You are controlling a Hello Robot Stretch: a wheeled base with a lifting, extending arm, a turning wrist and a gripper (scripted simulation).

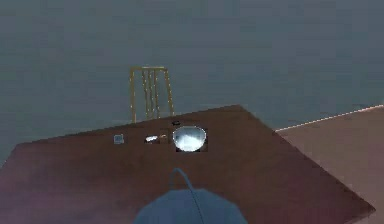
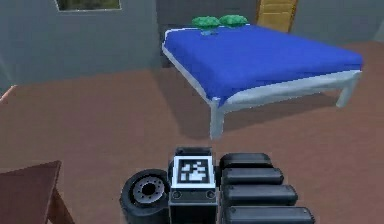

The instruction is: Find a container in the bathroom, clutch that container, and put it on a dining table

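One dark brown dining table [image 1: 260,170] spreads over the lower half of the forward view. Near its far edge, just below the frame's centre, a round silvery container [image 1: 189,138] shaped like a bowl sits upright on the tabletop. Left of it lie two small things: a pale scrap [image 1: 152,138] close by and a grey square [image 1: 118,140] farther left. A blue-grey rounded shape [image 1: 185,208] rises from the bottom edge at centre, too vague to name. Behind the table, a slatted wooden chair back [image 1: 150,92] stands before the grey wall.

At the bottom centre of the arm side view the arm [image 2: 255,190] shows as stacked dark segments. Beside it is a white marked square [image 2: 192,170], and left of that the gripper [image 2: 146,197] appears as a dark round body. Its fingers cannot be made out, so I cannot tell the claw's state or whether it has hold of anything. A brown furniture corner [image 2: 28,195] sits at lower left. A blue bed [image 2: 260,55] on a white frame crosses the upper right, with green pillows [image 2: 220,21] at its head and a yellow door [image 2: 277,14] beyond.
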